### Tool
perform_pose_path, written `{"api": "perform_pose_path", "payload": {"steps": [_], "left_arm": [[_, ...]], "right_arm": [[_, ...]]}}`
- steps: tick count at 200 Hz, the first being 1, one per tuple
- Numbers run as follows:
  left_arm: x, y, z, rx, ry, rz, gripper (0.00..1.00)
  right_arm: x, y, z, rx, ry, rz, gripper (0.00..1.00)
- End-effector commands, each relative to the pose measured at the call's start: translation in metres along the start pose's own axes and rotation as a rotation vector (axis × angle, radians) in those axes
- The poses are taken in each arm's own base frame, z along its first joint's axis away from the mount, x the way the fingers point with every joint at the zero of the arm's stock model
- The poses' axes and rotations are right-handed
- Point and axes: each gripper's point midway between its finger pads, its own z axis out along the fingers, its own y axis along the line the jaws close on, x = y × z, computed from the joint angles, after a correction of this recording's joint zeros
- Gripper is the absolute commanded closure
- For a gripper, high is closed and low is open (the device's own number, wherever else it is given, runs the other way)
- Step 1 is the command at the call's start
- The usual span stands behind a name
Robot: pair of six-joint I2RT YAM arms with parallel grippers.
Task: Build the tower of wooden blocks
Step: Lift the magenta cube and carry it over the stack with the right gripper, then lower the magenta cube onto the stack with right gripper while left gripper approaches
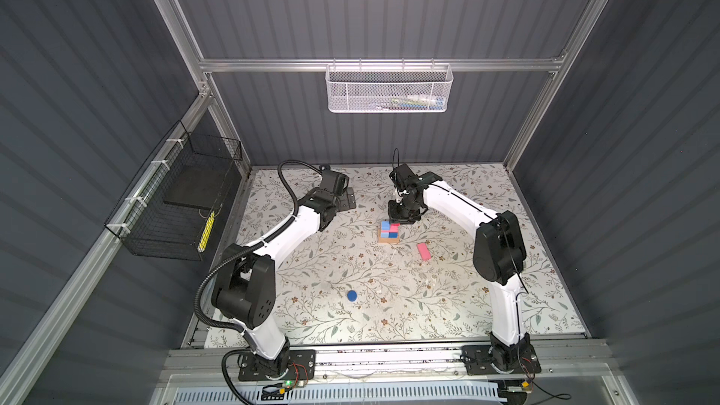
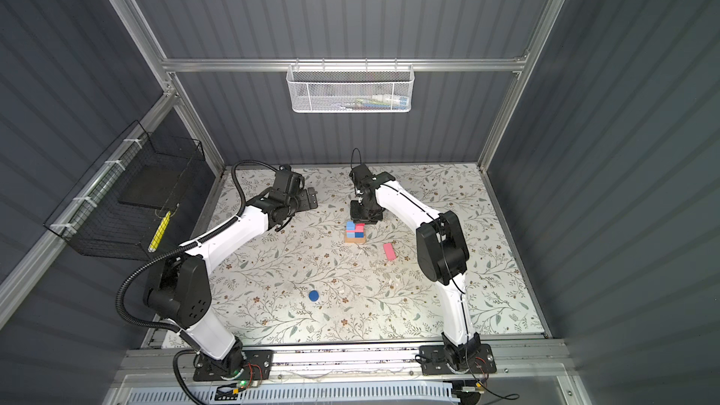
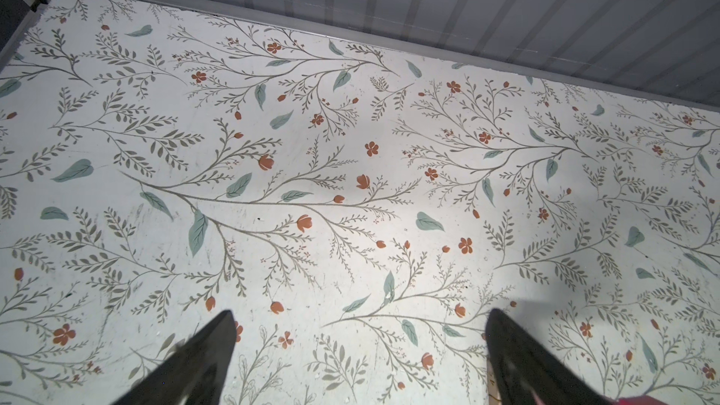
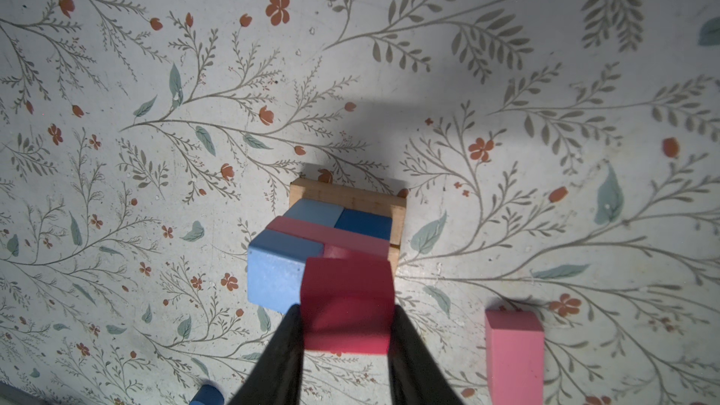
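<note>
Grey ribbed walls [image 1: 370, 5], floral tabletop [image 1: 331, 266]

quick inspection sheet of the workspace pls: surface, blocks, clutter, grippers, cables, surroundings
surface: floral table top, lightly scuffed
job's things: tower part built on tan base; pink oblong and dark blue disc lie loose, apart from it
clutter: a few pale specks only
grippers: right gripper shut on red cube at tower top, seated or not unclear; left gripper open, empty, over bare table
cables: black conduit and thin black cable, both clear of the blocks
surroundings: white mesh basket on back rail; black wire basket on left wall
</note>
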Motion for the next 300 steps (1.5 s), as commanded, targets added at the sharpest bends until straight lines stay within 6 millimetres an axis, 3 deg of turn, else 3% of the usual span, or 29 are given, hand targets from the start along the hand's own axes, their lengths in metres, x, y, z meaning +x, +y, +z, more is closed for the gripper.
{"api": "perform_pose_path", "payload": {"steps": [1, 236, 300], "left_arm": [[0.0032, 0.0056, 0.0007, -0.002, 0.008, -0.018, 0.0], [0.0037, 0.0062, 0.0025, 0.006, 0.012, -0.029, 0.0], [0.0032, 0.0069, 0.0018, 0.008, 0.011, -0.033, 0.0]], "right_arm": [[0.0009, 0.002, 0.0025, 0.002, 0.012, 0.007, 0.65], [0.0091, -0.0018, 0.0079, 0.009, 0.035, 0.017, 0.62], [0.0066, 0.0001, 0.0001, 0.004, 0.018, 0.018, 0.61]]}}
